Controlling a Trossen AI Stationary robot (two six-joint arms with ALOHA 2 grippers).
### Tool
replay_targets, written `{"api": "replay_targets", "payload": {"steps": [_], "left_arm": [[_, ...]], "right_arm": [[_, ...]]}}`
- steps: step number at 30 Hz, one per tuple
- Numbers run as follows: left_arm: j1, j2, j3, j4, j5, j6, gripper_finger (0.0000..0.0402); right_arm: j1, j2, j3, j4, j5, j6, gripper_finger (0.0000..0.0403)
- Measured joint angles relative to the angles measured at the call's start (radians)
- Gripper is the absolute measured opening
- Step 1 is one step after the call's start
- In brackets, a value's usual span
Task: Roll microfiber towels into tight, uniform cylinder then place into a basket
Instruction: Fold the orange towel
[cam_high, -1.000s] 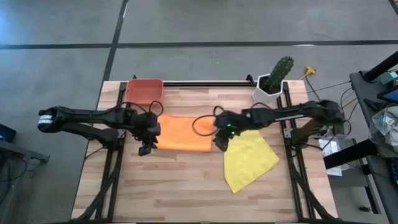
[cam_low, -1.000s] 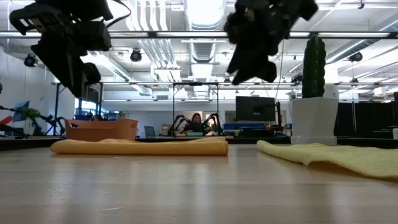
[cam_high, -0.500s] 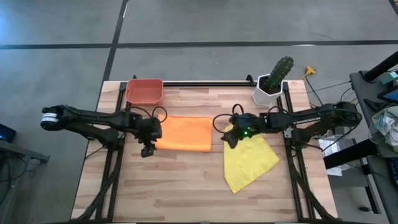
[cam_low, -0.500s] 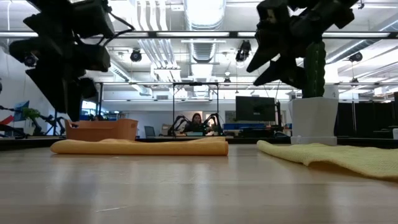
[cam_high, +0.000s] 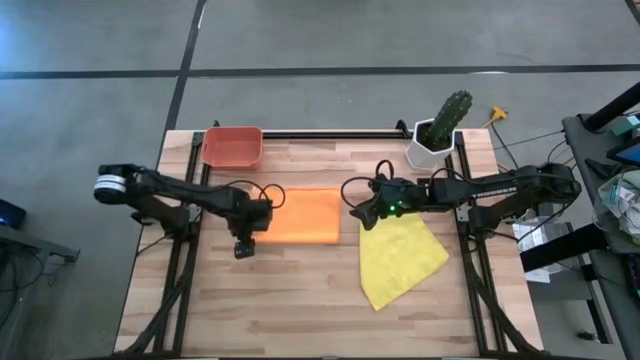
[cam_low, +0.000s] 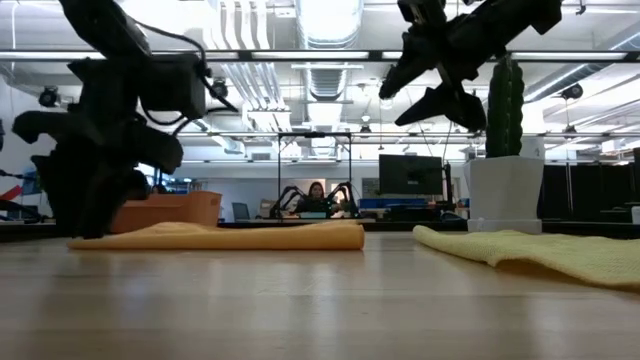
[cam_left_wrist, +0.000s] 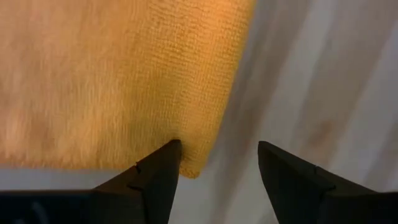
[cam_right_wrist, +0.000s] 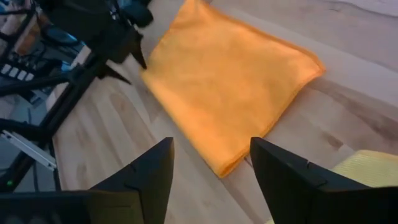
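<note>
left gripper (cam_high: 243, 246), fingers apart, sits low at the near-left corner of the folded orange towel (cam_high: 303, 215) mid-tabletop, likely to pinch that edge for rolling; right gripper (cam_high: 362, 212), also apart and empty, hovers between it and the spread-out yellow towel (cam_high: 398, 262) toward the right edge. basket (cam_high: 232, 147) waits at the far-left corner. since the earlier frame, left gripper has dropped and widened; right has withdrawn rightward off the orange cloth.
</note>
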Motion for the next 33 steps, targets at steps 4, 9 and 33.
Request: {"api": "replay_targets", "payload": {"steps": [4,9,33], "left_arm": [[0.0,0.071,0.002,0.005,0.106,0.006,0.0203],[0.0,0.08,0.0,0.003,0.132,0.025,0.0202],[-0.026,0.061,0.006,0.333,0.116,-0.406,0.0202]], "right_arm": [[-0.001,0.0,0.001,0.005,0.02,0.023,0.0205],[-0.002,0.0,0.001,0.007,0.02,0.092,0.0205],[-0.063,0.039,0.513,-0.491,0.054,-0.372,0.0192]]}}
